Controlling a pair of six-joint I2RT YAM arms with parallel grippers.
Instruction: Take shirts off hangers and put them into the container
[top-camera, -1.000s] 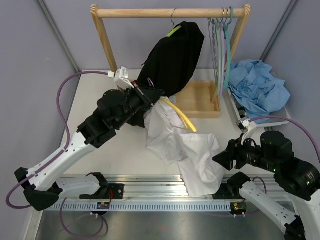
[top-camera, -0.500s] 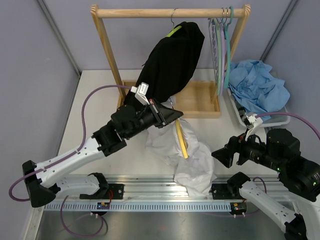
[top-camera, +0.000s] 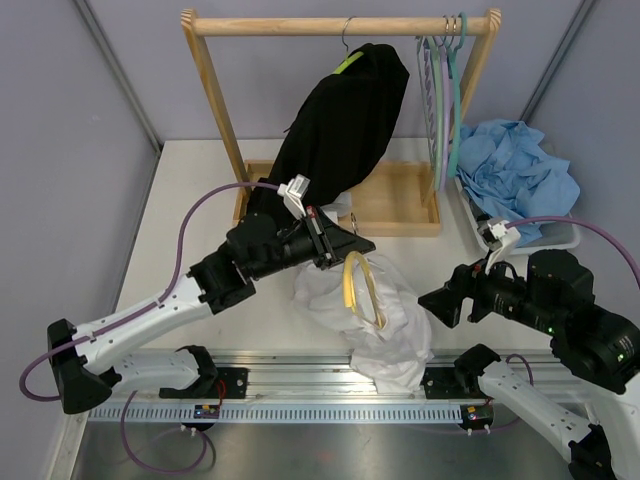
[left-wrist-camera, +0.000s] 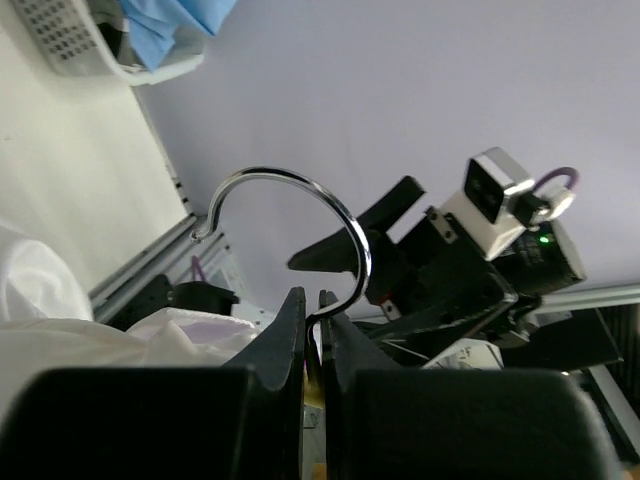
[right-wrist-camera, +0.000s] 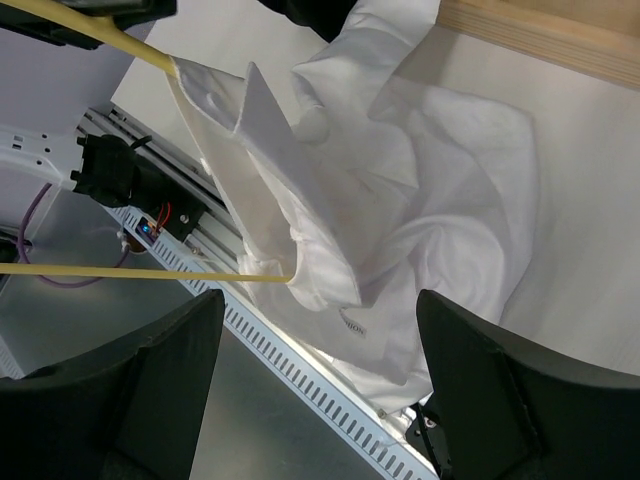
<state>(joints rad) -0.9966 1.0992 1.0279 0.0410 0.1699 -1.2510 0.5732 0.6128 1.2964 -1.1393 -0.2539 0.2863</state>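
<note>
My left gripper (top-camera: 357, 246) is shut on the neck of the yellow hanger (top-camera: 356, 290), just under its metal hook (left-wrist-camera: 290, 185). The jaws (left-wrist-camera: 312, 305) stand nearly together on the wire. The white shirt (top-camera: 385, 320) lies bunched on the table under the hanger and droops over the front rail, its collar still caught on the yellow bar (right-wrist-camera: 100, 272). My right gripper (top-camera: 445, 305) is open just right of the shirt; its wide jaws (right-wrist-camera: 320, 300) hover beside the bunched cloth, holding nothing. The black shirt (top-camera: 345, 125) hangs on the rack. The container (top-camera: 556, 243) sits far right.
A wooden rack (top-camera: 340, 25) with a base tray (top-camera: 400, 205) stands at the back; several empty hangers (top-camera: 445, 90) hang at its right end. A light blue garment (top-camera: 515, 165) fills the container. The metal rail (top-camera: 300, 365) runs along the near edge.
My left arm swung the yellow hanger right and nearer, turning it. The white shirt slid down and bunched under it. My right gripper opened wider and let go of the shirt's edge.
</note>
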